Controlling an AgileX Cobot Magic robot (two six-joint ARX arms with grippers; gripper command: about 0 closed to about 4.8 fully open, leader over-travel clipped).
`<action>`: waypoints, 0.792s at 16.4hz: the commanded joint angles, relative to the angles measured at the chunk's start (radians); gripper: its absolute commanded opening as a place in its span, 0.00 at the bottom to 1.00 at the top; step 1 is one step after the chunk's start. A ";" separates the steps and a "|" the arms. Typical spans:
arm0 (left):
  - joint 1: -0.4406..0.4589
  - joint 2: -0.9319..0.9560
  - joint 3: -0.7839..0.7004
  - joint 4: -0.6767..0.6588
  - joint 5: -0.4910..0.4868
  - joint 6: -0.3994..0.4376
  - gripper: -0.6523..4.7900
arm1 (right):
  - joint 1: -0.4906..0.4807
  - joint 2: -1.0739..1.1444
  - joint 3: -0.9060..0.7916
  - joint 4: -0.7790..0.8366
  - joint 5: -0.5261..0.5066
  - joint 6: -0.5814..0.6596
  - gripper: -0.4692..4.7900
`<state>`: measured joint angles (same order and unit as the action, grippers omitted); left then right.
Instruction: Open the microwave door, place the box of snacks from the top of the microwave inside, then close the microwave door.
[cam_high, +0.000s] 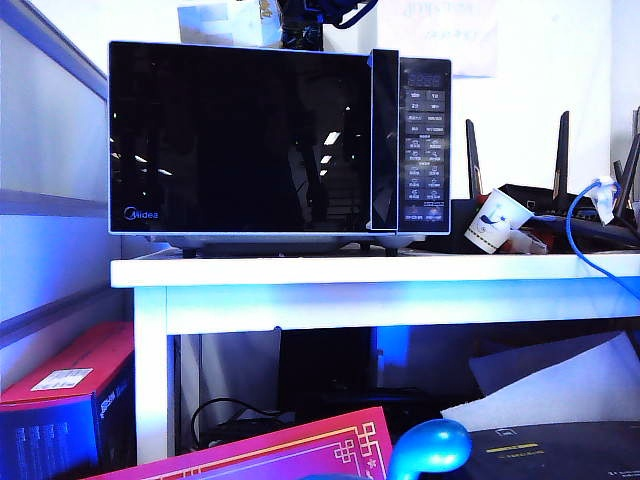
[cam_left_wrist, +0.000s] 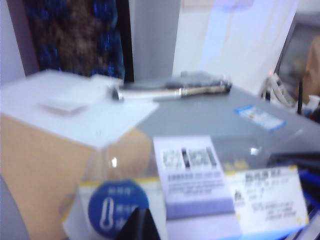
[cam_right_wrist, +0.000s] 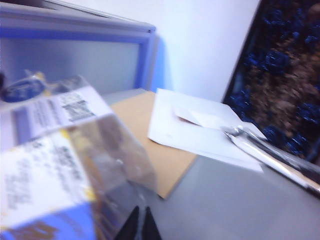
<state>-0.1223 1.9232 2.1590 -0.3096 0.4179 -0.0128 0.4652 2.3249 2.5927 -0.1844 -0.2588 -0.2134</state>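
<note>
Up on the microwave (cam_high: 280, 140) roof, door shut, I see my left gripper (cam_left_wrist: 137, 225) and right gripper (cam_right_wrist: 139, 225), both pinched together empty, flanking the box of snacks (cam_left_wrist: 200, 200), its long side at twelve o'clock of the left.

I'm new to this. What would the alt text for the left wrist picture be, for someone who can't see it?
A clear box of snacks with a round blue sticker and white labels fills the foreground, resting on the grey top of the microwave. The shut left gripper shows as a dark tip right in front of the box. Behind lie a flat brown sheet and a silver pen-like tool.
</note>
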 joint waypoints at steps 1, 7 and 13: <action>-0.001 -0.004 0.005 -0.027 0.005 0.021 0.11 | 0.000 -0.011 0.018 0.032 -0.040 0.006 0.08; -0.001 -0.004 0.005 -0.069 -0.021 0.025 0.11 | 0.005 -0.018 0.018 0.031 -0.129 0.031 0.08; -0.001 -0.004 0.005 -0.078 -0.020 0.023 0.11 | 0.010 -0.025 0.019 0.032 -0.143 0.030 0.08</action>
<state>-0.1223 1.9232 2.1597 -0.4011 0.4004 0.0071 0.4725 2.3108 2.6061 -0.1654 -0.3973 -0.1883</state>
